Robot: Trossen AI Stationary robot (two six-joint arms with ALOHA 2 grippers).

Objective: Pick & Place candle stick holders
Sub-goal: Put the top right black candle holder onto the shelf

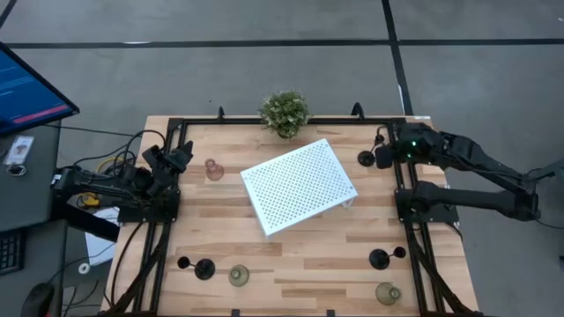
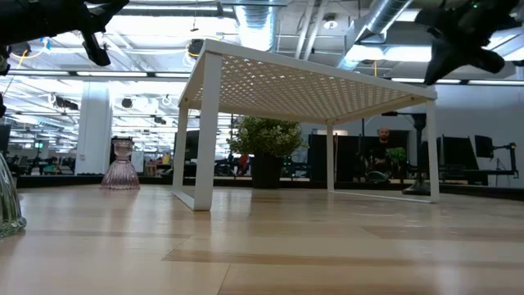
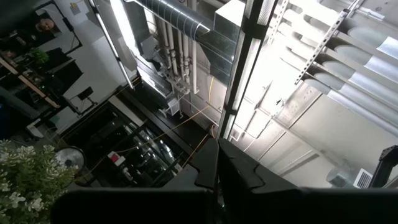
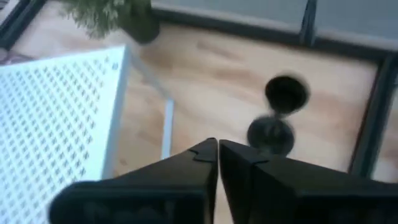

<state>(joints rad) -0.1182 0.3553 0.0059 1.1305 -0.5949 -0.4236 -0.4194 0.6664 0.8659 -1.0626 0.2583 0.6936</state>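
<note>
- We see the right tool [image 1: 381, 157] raised over the far right part of the wooden worktop [image 1: 308, 255], its two dark fingers [image 4: 205, 158] pressed together with nothing between them.
- Just beside it, near the far right corner, a black candle stick holder [image 1: 366, 158] stands on the wood; the right wrist view shows it ahead of the fingertips, blurred.
- The left tool [image 1: 181, 157] hangs above the far left side; its fingers [image 3: 208, 171] meet, holding nothing, and its camera looks up at ceiling pipes.
- The pink holder [image 1: 213, 169] stands upright, just right of the left tool and left of the white perforated tray [image 1: 300, 185].
- The tray sits on its legs mid-worktop, turned at an angle, with the potted plant [image 1: 285, 113] behind it at the far edge.
- Along the near edge on the left we find a black holder [image 1: 204, 268] beside an olive-green holder [image 1: 239, 276].
- At the near right stand another black holder [image 1: 379, 258] and a second olive-green holder [image 1: 387, 293], the green one nearer the edge.
</note>
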